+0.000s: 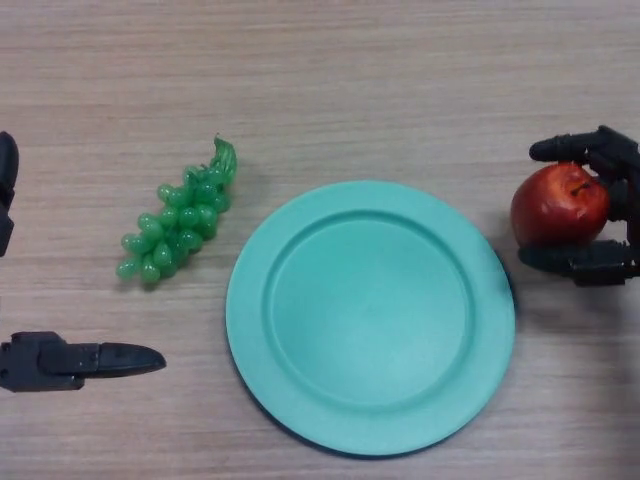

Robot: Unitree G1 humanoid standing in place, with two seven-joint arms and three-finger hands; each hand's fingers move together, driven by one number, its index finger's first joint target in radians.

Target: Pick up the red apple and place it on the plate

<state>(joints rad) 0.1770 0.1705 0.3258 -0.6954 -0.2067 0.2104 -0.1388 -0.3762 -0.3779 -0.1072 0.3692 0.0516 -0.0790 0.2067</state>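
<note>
Head view of the table. The right hand [607, 205] is at the far right edge of the scene, its fingers curled over the top of the apple [558, 204] and its thumb under the near side, so the hand grasps the fruit. The apple sits just beside the right rim of the plate [250, 300], apart from it and not over it; whether it is lifted or resting on the table [400, 90] cannot be told from this view. The plate lies in the centre with nothing on it. A bunch of green grapes [178, 226] lies to the left of the plate, near its far-left rim, untouched. The left hand [70, 360] shows at the left edge, fingers straight and holding nothing, well apart from the apple. Judged progress: the grasp appears secured, the first part of the task. Remaining: carry the apple left over the plate, lower it, and release.
</note>
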